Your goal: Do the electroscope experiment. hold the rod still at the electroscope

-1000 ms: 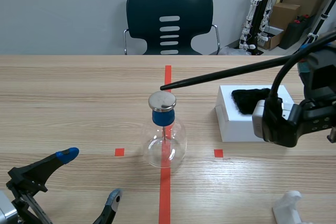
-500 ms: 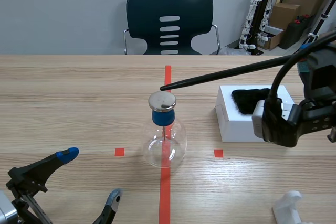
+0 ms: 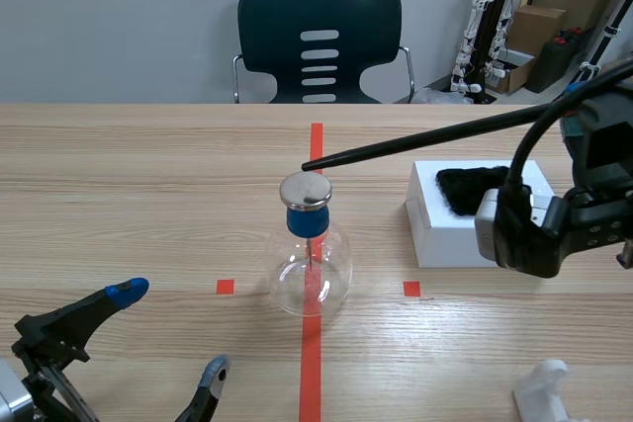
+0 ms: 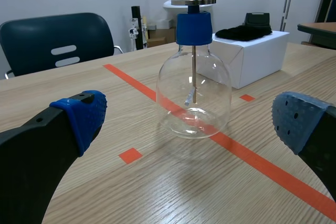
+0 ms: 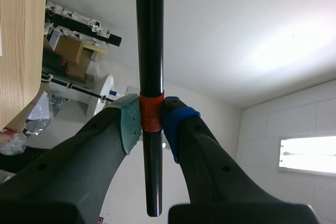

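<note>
The electroscope [image 3: 310,254] is a clear round flask with a blue stopper and a flat metal cap, standing on the red tape line mid-table. A long black rod [image 3: 415,144] slants in from the right arm, its tip hanging just above and behind the metal cap. In the right wrist view my right gripper [image 5: 151,120] is shut on the rod [image 5: 149,35] at an orange band. My left gripper [image 3: 163,338] rests open near the table's front left; in its own view the flask [image 4: 193,85] stands ahead, between the fingers [image 4: 79,116].
A white box [image 3: 475,214] with a black cloth [image 3: 480,188] on top sits right of the flask. A white plastic piece [image 3: 547,392] lies at the front right. A dark chair [image 3: 318,39] stands behind the table.
</note>
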